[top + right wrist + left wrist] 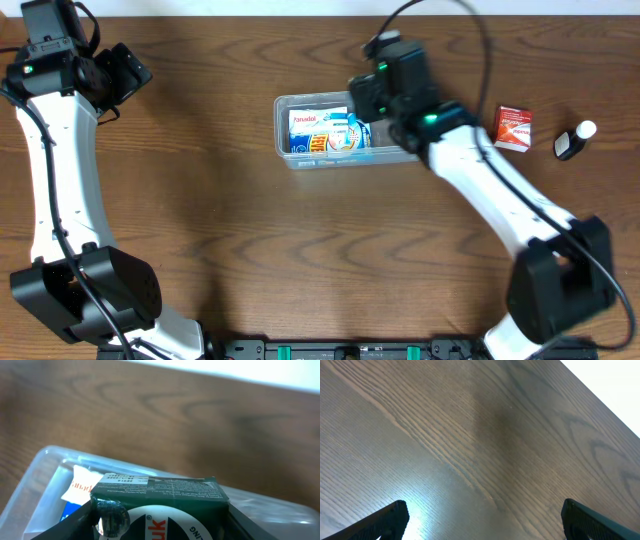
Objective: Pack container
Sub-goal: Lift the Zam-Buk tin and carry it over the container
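Observation:
The clear plastic container point(285, 140) stands at the table's middle back and holds a blue and white box point(312, 132). My right gripper point(385, 118) is over the container's right end, shut on a dark green box point(165, 502) that hangs above the container point(40, 472). The right wrist view shows both fingers pressed on the green box's sides, with the blue and white box point(75, 492) below it. My left gripper point(480, 520) is open and empty over bare wood, at the far back left in the overhead view point(125, 75).
A small red and white box point(513, 127) lies right of the container. A small black bottle with a white cap point(574, 141) lies further right, near the table's right edge. The table's back edge runs well behind the container.

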`<control>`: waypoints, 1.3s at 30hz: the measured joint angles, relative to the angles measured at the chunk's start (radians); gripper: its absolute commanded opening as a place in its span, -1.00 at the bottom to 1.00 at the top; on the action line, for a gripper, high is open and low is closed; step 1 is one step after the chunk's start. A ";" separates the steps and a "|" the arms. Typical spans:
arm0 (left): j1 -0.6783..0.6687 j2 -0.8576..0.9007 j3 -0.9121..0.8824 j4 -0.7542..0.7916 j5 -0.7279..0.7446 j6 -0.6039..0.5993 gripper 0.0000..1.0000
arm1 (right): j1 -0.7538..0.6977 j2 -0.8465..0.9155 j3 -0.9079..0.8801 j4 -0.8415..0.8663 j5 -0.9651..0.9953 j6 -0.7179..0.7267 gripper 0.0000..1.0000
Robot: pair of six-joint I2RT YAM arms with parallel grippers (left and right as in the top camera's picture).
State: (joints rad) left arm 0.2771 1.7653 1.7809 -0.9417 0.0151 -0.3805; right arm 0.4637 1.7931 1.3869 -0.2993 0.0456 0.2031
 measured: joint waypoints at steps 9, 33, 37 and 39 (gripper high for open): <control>0.000 0.000 0.000 0.000 0.000 0.000 0.96 | 0.092 0.050 0.000 0.001 0.048 0.090 0.01; 0.000 0.000 0.000 0.000 0.000 0.000 0.96 | 0.091 0.050 0.000 -0.219 0.069 0.184 -0.20; 0.000 0.000 0.000 0.000 0.000 0.000 0.96 | 0.083 0.049 0.000 -0.250 0.054 0.192 -0.21; 0.000 0.000 0.000 0.000 0.000 0.000 0.96 | 0.070 0.049 0.000 -0.266 0.048 0.195 -0.20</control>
State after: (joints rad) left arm 0.2768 1.7653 1.7809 -0.9417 0.0151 -0.3805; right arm 0.5339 1.8423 1.3872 -0.5648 0.0933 0.3981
